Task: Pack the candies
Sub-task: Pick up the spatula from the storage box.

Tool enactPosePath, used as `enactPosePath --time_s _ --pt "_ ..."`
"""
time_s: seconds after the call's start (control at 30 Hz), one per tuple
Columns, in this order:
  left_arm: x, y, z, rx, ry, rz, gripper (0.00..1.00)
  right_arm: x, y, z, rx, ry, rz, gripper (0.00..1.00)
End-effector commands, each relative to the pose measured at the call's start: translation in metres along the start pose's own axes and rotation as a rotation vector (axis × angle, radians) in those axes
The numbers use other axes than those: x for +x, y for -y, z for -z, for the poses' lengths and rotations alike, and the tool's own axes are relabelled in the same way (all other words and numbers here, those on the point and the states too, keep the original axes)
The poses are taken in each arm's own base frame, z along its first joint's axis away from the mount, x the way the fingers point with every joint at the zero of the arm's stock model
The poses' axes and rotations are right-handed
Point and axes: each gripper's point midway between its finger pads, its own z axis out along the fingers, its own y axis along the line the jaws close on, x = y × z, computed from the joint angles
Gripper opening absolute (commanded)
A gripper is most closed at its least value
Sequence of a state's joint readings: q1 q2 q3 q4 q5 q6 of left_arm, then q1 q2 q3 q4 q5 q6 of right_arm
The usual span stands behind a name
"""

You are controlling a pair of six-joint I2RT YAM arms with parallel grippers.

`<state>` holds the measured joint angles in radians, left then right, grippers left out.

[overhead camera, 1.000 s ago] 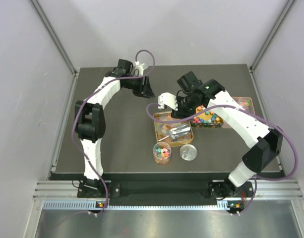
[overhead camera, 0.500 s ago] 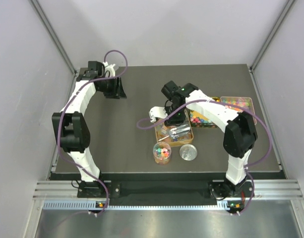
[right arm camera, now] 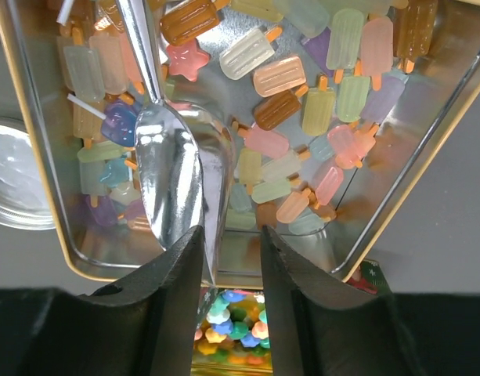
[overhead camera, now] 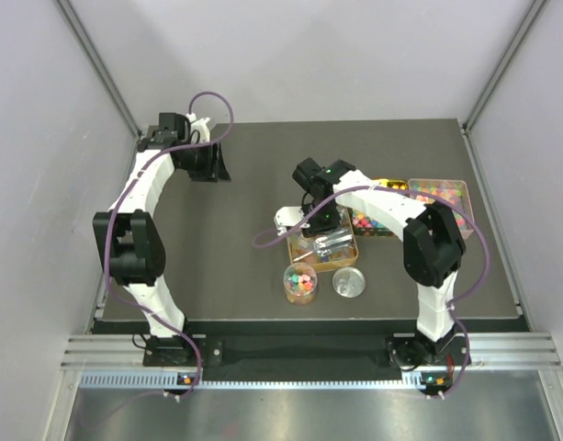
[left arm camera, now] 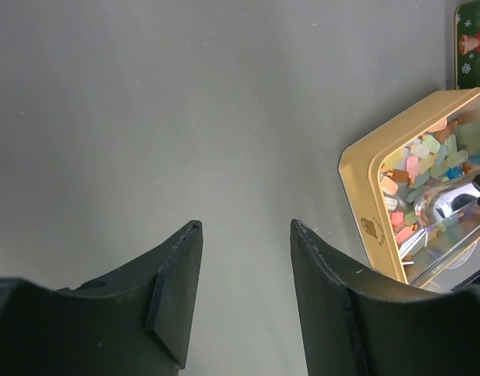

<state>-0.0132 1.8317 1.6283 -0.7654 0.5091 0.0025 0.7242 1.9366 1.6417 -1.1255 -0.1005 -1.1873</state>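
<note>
The candies (right arm camera: 302,102) are pastel popsicle-shaped pieces lying in a gold tin (right arm camera: 106,262); the same tin (overhead camera: 290,248) sits mid-table. A silver scoop (right arm camera: 177,172) rests among them. My right gripper (right arm camera: 230,243) hangs over the tin (overhead camera: 316,220), open, its jaws narrow and either side of the scoop's wide end; the rim lies by the left finger and the right finger stands clear of it. My left gripper (left arm camera: 246,227) is open and empty above bare table at the far left (overhead camera: 212,170). In its view the tin (left arm camera: 365,196), candies (left arm camera: 420,164) and scoop (left arm camera: 451,211) show at the right.
A small jar (overhead camera: 299,282) part-filled with coloured pieces stands near the tin, with a round silver lid (overhead camera: 349,282) beside it (right arm camera: 12,180). A second tin of bright candies (overhead camera: 382,220) and a third tray (overhead camera: 439,191) lie to the right. The green side of the second tin shows far right.
The left arm swung left toward the table's far left corner. The right gripper moved left and down over the gold tin, and its jaws narrowed around the scoop's end.
</note>
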Motion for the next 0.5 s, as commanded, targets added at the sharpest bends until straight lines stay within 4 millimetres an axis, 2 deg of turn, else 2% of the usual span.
enactPosePath --time_s 0.0,0.17,0.27,0.3,0.33,0.47 --pt "-0.008 0.007 0.020 -0.008 0.042 -0.032 0.54 -0.007 0.004 -0.009 0.006 0.000 0.046 0.34" --pt "-0.006 0.005 0.019 -0.013 0.036 -0.032 0.54 -0.008 0.006 -0.013 -0.001 -0.002 0.047 0.31" --pt "-0.005 0.005 0.018 -0.013 0.034 -0.029 0.54 -0.007 0.000 -0.016 -0.037 -0.009 0.048 0.29" --pt "-0.004 0.005 0.017 -0.011 0.031 -0.028 0.54 -0.006 -0.002 -0.018 -0.048 -0.012 0.045 0.26" --pt "-0.004 0.005 0.017 -0.009 0.031 -0.027 0.54 -0.006 -0.005 -0.018 -0.056 -0.010 0.043 0.18" --pt "-0.005 0.006 0.016 -0.003 0.032 -0.021 0.54 -0.004 -0.016 -0.019 -0.105 -0.012 0.050 0.00"
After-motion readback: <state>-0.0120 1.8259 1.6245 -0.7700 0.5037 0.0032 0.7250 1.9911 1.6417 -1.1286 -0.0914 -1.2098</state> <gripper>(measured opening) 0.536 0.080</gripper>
